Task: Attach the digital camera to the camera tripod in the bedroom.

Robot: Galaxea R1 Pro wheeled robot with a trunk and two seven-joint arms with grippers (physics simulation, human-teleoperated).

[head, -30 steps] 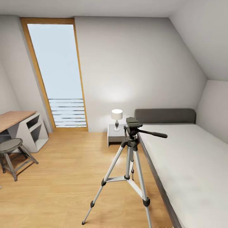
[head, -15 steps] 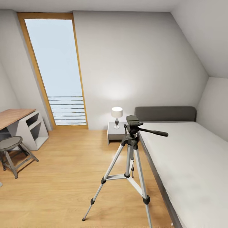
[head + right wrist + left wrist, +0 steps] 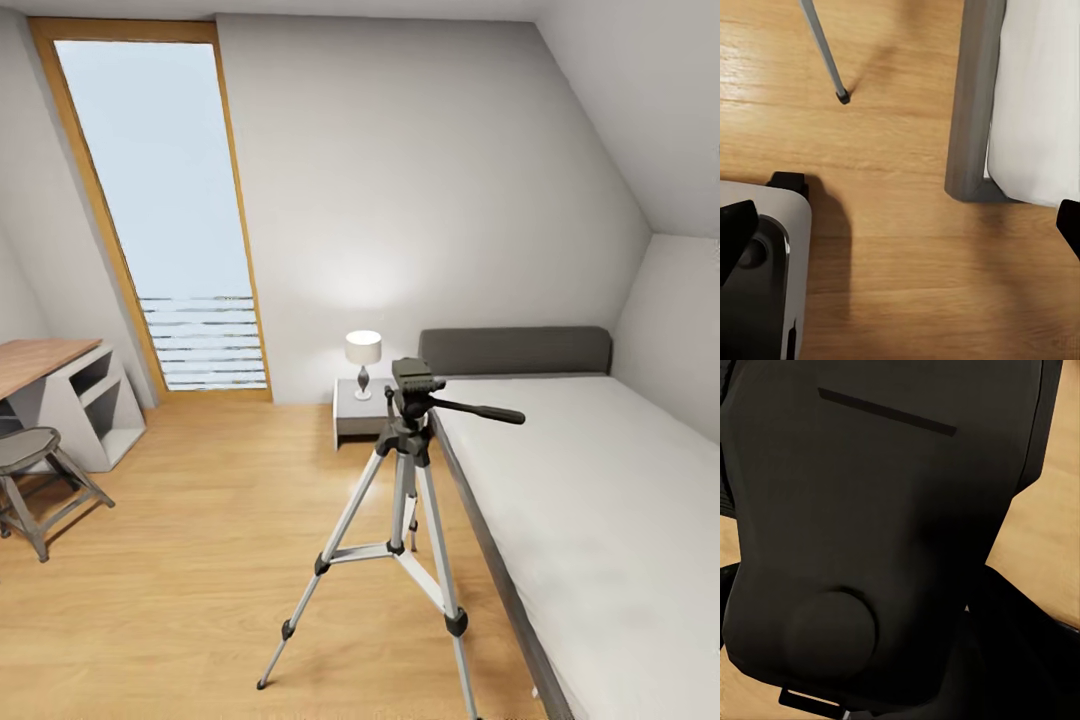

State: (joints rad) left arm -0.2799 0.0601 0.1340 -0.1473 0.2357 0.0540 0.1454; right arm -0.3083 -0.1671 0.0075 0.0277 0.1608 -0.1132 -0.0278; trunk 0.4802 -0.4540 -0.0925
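Facing the camera tripod [image 3: 405,500] from a little way off, the robot looks to be on the approach step: the stand is upright on the wood floor [image 3: 200,560] just beside the bed [image 3: 600,500], its black head [image 3: 412,385] bare on top and the long handle [image 3: 480,409] pointing out over the mattress. A table [image 3: 40,355] and stool [image 3: 30,450] sit close together, by the window. In the left wrist view, a black boxy body with a slit and a round bump sits very close to the lens; I take it to be the digital camera [image 3: 870,525], probably carried by the left end effector, though I cannot tell how its fingers are set. The right end effector [image 3: 902,229] is spread wide and empty, hanging over the floor near one tripod foot [image 3: 842,95] and the bed's corner [image 3: 975,112]. To do this well, roll in squarely without nudging the splayed legs, stop with the head within easy reach, bring the camera level above the head plate, clear of the handle, and lower it straight down.
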